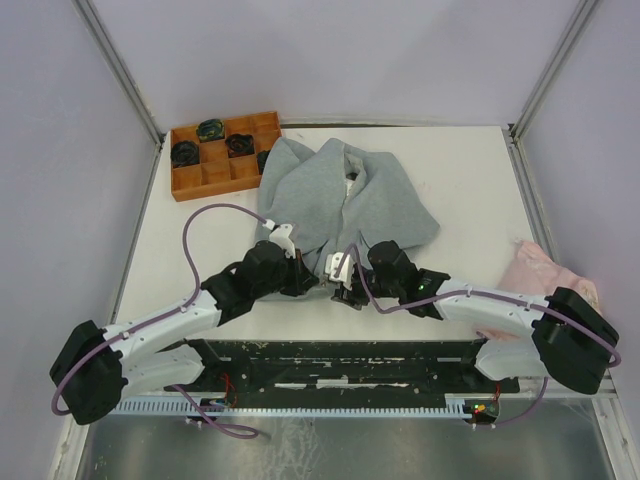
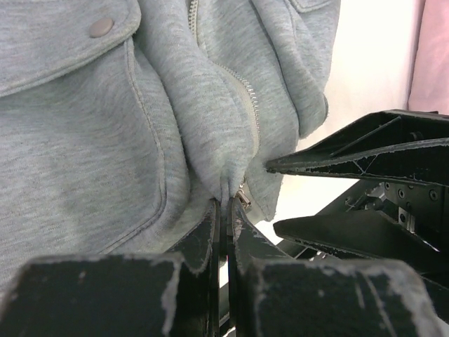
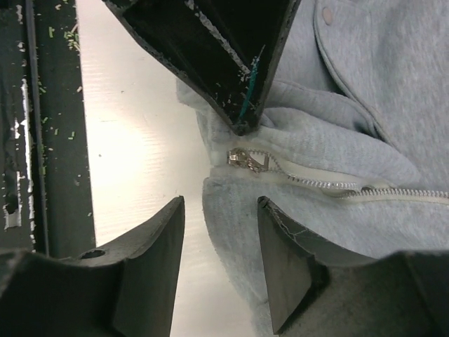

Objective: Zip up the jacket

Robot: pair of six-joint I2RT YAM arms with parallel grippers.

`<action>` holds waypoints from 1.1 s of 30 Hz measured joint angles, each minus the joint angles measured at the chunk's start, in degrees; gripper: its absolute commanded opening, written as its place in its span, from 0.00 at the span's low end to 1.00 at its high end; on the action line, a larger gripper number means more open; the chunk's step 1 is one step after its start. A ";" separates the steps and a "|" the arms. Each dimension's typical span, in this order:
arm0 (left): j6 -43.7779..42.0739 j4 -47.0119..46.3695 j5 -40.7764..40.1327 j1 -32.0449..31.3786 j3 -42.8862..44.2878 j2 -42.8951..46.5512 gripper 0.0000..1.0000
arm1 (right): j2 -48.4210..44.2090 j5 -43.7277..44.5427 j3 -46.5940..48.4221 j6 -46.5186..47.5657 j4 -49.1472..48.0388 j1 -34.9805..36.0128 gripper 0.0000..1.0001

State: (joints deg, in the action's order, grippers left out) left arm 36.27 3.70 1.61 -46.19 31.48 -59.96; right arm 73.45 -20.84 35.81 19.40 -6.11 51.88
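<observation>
The light grey jacket point(image 1: 345, 200) lies on the table, hood end far, hem near the arms. My left gripper point(image 2: 226, 205) is shut on the jacket's bottom hem beside the zipper's lower end point(image 2: 242, 195); the jacket fills that view point(image 2: 84, 140). My right gripper point(image 3: 219, 210) is open and straddles the hem edge of the other front panel point(image 3: 238, 232), just below the metal zipper slider point(image 3: 247, 160). The zipper teeth point(image 3: 330, 184) run off to the right. The left gripper's fingers point(image 3: 231, 63) show at the top of the right wrist view. Both grippers meet at the hem point(image 1: 325, 280).
An orange compartment tray point(image 1: 222, 152) with dark items stands at the far left, touching the jacket's hood end. A pale pink cloth point(image 1: 540, 270) lies at the right edge by the right arm. The black base rail point(image 1: 340, 365) runs along the near edge.
</observation>
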 measured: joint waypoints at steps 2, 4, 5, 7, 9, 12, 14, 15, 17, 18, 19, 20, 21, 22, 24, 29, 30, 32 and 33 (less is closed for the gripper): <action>0.37 0.48 0.02 0.00 0.07 -0.26 0.03 | 0.00 1.36 -0.98 -0.04 -1.73 0.48 0.55; 0.79 0.57 0.15 0.00 0.07 -0.33 0.03 | 0.13 2.34 -1.68 -0.04 -3.65 0.63 0.53; 0.96 0.57 0.24 0.00 0.09 -0.33 0.03 | 0.48 2.91 -1.73 -0.04 -4.52 0.72 0.53; 1.31 0.61 0.35 0.00 0.11 -0.33 0.03 | 1.07 3.17 -1.73 -0.07 -5.66 0.81 0.51; 1.64 0.63 0.37 0.00 0.13 -0.31 0.03 | 2.45 3.30 -1.73 -0.11 -7.17 0.92 0.50; 1.64 0.74 0.50 0.00 0.17 -0.31 0.03 | 4.44 3.74 -1.70 -0.28 -8.52 1.09 0.47; 1.68 0.90 0.52 0.00 0.20 -0.31 0.03 | 5.49 4.17 -1.70 -0.33 -9.35 1.27 0.46; 1.70 1.01 0.52 0.00 0.22 -0.31 0.03 | 5.97 4.26 -1.68 -0.44 -9.75 1.27 0.46; 2.23 1.51 0.46 0.09 0.42 -0.31 0.03 | 6.91 4.37 -1.66 -0.68 -10.69 1.29 0.41; 2.64 1.81 0.39 0.13 0.52 -0.31 0.03 | 7.23 4.39 -1.66 -0.79 -11.21 1.31 0.36; 3.06 2.10 0.31 0.20 0.59 -0.31 0.03 | 7.52 4.44 -1.66 -0.96 -11.58 1.33 0.27; 3.43 2.29 0.11 0.22 0.61 -0.31 0.03 | 7.80 4.59 -1.66 -1.22 -12.20 1.38 0.21; 3.96 2.64 -0.11 0.28 0.66 -0.31 0.03 | 8.07 4.90 -1.68 -1.57 -12.96 1.40 0.15; 4.48 3.13 -0.26 0.35 0.70 -0.31 0.03 | 8.17 5.14 -1.68 -1.62 -13.44 1.38 0.11; 5.55 3.93 -0.83 0.39 0.72 -0.31 0.05 | 8.24 5.75 -1.68 -2.27 -14.40 1.38 0.03; 9.33 5.27 -2.91 0.44 0.66 1.20 0.31 | 8.26 6.05 -1.68 -3.04 -15.61 1.60 0.00; 10.16 5.51 -3.37 0.44 0.50 2.12 0.36 | 8.28 6.16 -1.68 -3.15 -16.00 1.75 0.00; 12.22 5.90 -4.50 0.42 -0.22 4.70 0.44 | 8.52 6.45 -1.66 -3.41 -16.90 2.10 0.00; 13.33 6.16 -4.85 0.42 -0.63 6.14 0.47 | 8.74 6.60 -1.64 -3.58 -17.22 2.16 0.00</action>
State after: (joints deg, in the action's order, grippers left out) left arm 49.60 9.87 -3.25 -45.78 30.85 -53.82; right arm 82.19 -14.24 34.17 15.81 -23.33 54.04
